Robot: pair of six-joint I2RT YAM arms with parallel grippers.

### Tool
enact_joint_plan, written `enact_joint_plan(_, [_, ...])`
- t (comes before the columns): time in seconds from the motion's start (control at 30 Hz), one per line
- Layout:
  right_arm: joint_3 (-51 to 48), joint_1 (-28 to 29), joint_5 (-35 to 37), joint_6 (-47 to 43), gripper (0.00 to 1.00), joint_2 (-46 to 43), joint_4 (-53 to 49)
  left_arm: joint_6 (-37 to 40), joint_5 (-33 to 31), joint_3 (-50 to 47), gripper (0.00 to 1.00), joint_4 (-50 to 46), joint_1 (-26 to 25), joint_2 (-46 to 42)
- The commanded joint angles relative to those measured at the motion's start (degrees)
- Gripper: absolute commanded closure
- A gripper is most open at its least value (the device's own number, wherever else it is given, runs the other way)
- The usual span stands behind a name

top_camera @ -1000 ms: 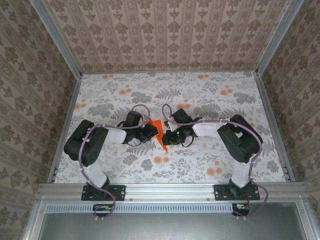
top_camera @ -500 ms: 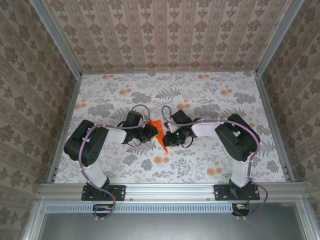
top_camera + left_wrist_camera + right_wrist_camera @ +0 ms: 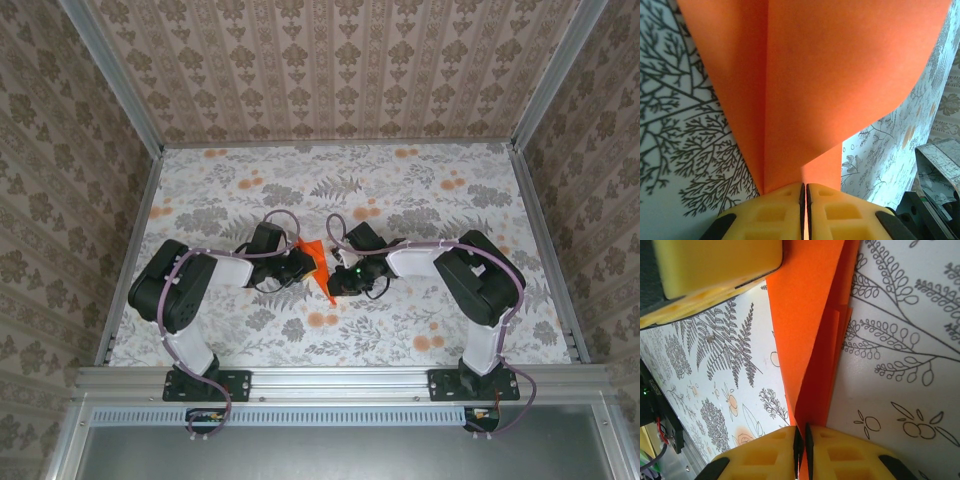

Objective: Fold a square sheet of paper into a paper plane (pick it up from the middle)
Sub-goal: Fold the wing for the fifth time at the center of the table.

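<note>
The orange sheet of paper [image 3: 317, 258] is folded into a creased, pointed wedge and is held down at mid-table between both grippers, its tip pointing toward the near edge. My left gripper [image 3: 301, 263] comes in from the left, shut on the paper's edge. In the left wrist view its yellow pads [image 3: 775, 210] pinch the sheet [image 3: 830, 75], which fans out above them. My right gripper [image 3: 339, 279] comes in from the right, also shut on the paper. In the right wrist view its jaws [image 3: 801, 437] clamp the layered fold [image 3: 807, 330]. The left gripper's yellow finger [image 3: 715, 265] shows at the top left there.
A floral tablecloth [image 3: 420, 200] covers the table, which has patterned walls on three sides and a metal rail [image 3: 340, 380] along the near edge. Both arms are bent inward, their cables looping near the paper. Open cloth lies behind and to either side.
The right wrist has shifted slightly near the paper, and the left jaws have closed a touch tighter. The paper stays pinched between both grippers in about the same place.
</note>
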Motion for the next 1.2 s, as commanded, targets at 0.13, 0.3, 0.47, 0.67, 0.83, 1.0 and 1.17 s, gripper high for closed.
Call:
enact_joint_plan(0.13, [0.2,1.0,2.6,0.8,0.78,-1.1,-6.6,0.6,-1.9,1.3,0.9,-4.8,-0.1,2.6])
enact_joint_plan(0.3, [0.2,0.8,7.7,1.3,0.66,-9.4,-8.8,1.0,-1.8,1.6,0.9,-5.5,-0.1,2.5])
enact_joint_plan(0.47, [1.8,0.9,6.6,2.6,0.68,-10.5,-7.9,1.1,-1.5,1.6,0.91,-5.4,-0.2,1.9])
enact_joint_plan(0.67, [4.6,1.3,1.5,5.2,0.81,-5.0,-1.5,1.3,-1.5,1.4,0.91,-5.4,-0.2,1.4])
enact_joint_plan(0.83, [5.9,1.5,-0.1,5.5,0.85,-0.3,0.3,1.3,-1.4,1.4,0.91,-5.2,-0.2,1.5])
enact_joint_plan(1.0, [5.3,1.5,-1.2,5.9,0.86,2.0,1.8,1.2,-1.5,1.4,0.91,-5.1,-0.2,1.6])
enact_joint_plan(1.17, [4.4,1.5,-2.4,6.2,0.86,3.4,2.6,1.0,-1.5,1.4,0.91,-4.9,-0.2,1.9])
